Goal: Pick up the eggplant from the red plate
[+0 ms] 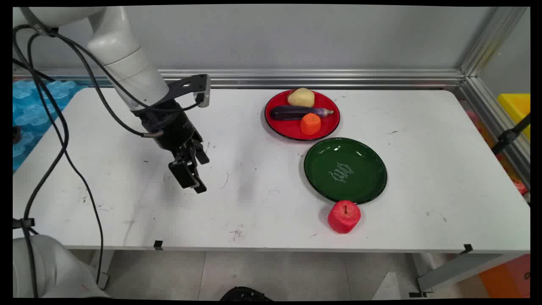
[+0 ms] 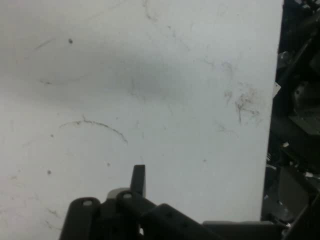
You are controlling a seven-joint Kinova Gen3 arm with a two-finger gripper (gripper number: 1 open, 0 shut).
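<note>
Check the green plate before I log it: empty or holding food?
Empty: the green plate shows only bare glaze and white lettering; the apple sits beside it on the table.

A white robot arm [image 1: 123,63] reaches in from the ten o'clock corner, sloping down toward four o'clock, with black cables [image 1: 63,140] looping off it. Its black gripper [image 1: 192,180] points downward, tilted toward five o'clock, above the white surface and holding nothing. Its two fingers [image 1: 202,186] are apart, fully open
</note>
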